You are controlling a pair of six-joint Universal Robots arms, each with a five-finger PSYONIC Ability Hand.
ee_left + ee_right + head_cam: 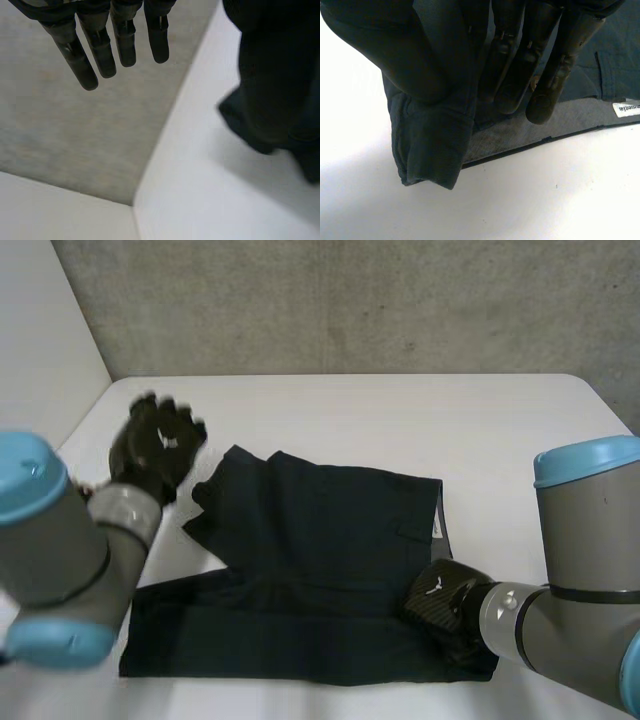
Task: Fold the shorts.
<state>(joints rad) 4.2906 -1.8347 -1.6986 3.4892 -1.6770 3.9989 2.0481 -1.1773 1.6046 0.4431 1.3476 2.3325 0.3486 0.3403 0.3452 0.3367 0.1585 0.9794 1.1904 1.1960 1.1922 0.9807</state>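
Shorts [320, 570], dark blue, are shown spread out on the white table [400, 410]. Their near right corner is pinched between thumb and fingers of the right hand [440, 602]. The left hand [155, 448] is spread, clear of the cloth's left edge.

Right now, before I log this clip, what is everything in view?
shorts: one, dark navy, spread out, on the table's near half
label: one, white, inside the shorts' waistband
table: one, white, under the shorts
wall: one, grey concrete, behind the table
left robot hand: one, black, fingers straight, raised near the table's left edge, apart from the shorts
right robot hand: one, black, pinching the shorts' near right corner between thumb and fingers
left arm, right arm: two, grey with light-blue caps, at the near corners
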